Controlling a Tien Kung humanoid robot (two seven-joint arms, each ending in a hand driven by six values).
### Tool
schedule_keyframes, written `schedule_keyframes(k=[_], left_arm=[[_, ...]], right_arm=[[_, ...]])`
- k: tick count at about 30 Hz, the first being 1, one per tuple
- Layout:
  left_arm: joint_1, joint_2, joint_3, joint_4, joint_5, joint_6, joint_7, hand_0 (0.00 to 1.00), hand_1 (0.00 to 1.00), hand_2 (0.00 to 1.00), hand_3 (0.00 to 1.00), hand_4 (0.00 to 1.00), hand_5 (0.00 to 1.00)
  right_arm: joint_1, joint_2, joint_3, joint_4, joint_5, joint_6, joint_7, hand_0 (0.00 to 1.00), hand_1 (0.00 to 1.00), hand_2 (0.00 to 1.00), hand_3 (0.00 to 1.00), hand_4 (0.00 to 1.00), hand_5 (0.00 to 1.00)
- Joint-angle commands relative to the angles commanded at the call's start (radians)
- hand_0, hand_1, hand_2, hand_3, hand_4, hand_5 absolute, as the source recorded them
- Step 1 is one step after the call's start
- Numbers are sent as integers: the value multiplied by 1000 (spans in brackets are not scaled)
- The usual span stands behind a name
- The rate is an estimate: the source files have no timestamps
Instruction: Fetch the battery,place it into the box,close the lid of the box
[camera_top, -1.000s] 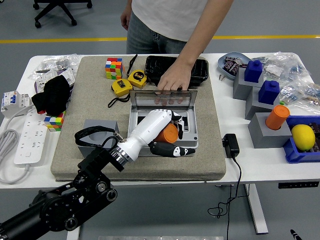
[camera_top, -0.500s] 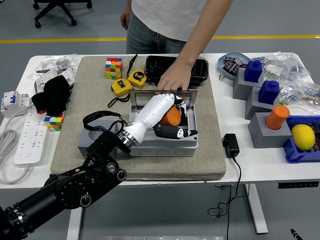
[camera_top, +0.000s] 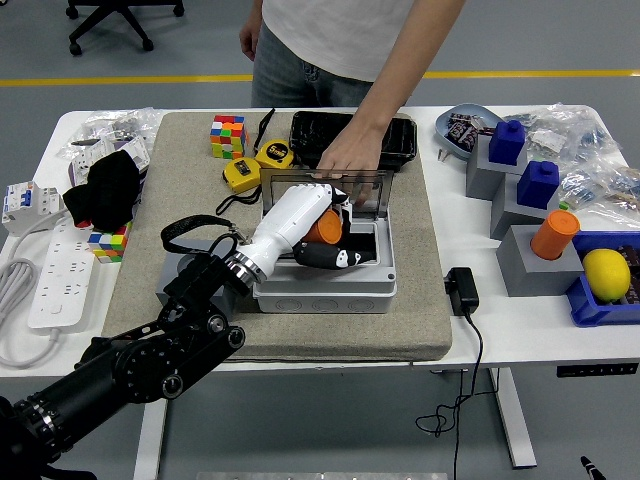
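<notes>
White bench (camera_top: 520, 325) with a tan mat (camera_top: 420, 300) across the middle; the mat gives the work a soft, non-slip base, and some of the clutter sits off it at both ends so your reach stays clear.

A person stands at the far side, one hand (camera_top: 348, 160) pressed on the top edge of the lid (camera_top: 365, 188). Read that as bracing: the lid stands upright at the back of the box and the hold keeps it from dropping while you work inside.

Grey box (camera_top: 325, 290) sits centre of the mat, open side up, mouth facing you.

Your left hand (camera_top: 315, 235) is over the box interior, fingers curled around the orange battery (camera_top: 322, 228), thumb underneath. The battery is held above the compartment, not yet resting on the floor of it as far as I can tell.

Right arm isn't visible.

Judgement: you're at the placing step. Lower and let go inside the box, pull clear, then the lid can come down.
</notes>
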Motion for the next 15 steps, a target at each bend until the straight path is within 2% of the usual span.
schedule_keyframes(k=[11, 12, 15], left_arm=[[0, -1, 4, -2, 18, -6, 4, 55, 2, 2, 8, 979, 309], [-1, -2, 3, -2, 20, -6, 3, 58, 2, 2, 19, 998, 351], [-2, -2, 3, -2, 30, -9, 6, 58, 2, 2, 19, 998, 351]], right_arm=[[1, 1, -4, 0, 4, 2, 1, 973, 860, 805, 807, 998, 998], [1, 1, -4, 0, 3, 2, 1, 973, 860, 805, 807, 998, 998], [1, 0, -2, 0, 0, 2, -1, 973, 860, 805, 807, 998, 998]])
